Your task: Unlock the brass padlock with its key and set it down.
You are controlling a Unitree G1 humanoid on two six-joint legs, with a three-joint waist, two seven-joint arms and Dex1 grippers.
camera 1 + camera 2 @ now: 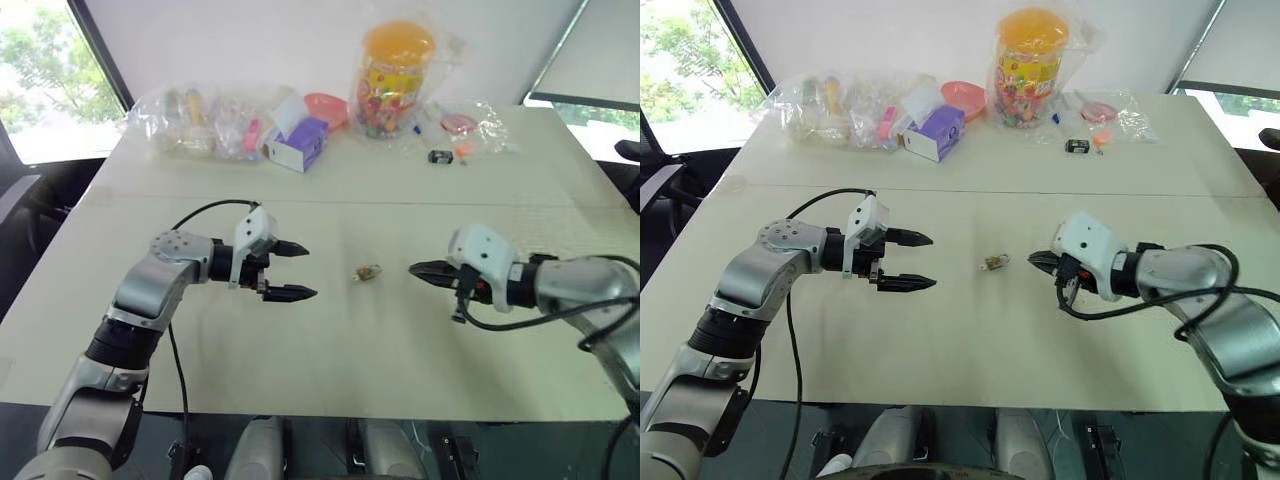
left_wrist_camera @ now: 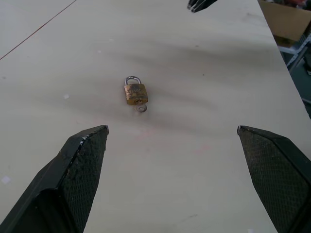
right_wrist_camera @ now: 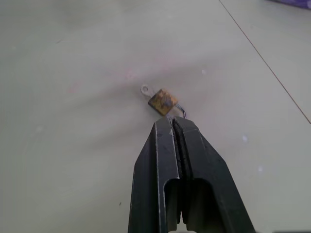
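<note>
Reaching for the padlock, nothing held yet.
The brass padlock (image 1: 368,272) lies on the bench (image 1: 330,350), its key (image 2: 141,108) inserted; left gripper (image 1: 296,270) fingers wide, right gripper (image 1: 418,270) fingers almost closed; next, grip the lock.

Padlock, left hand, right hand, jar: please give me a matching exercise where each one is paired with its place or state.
1. padlock
2. left hand
3. right hand
4. jar

a. fingers together
b. far table edge
c. fingers wide apart
d. lying on the table between the hands

Pairs: 1-d, 2-c, 3-a, 4-b
</note>
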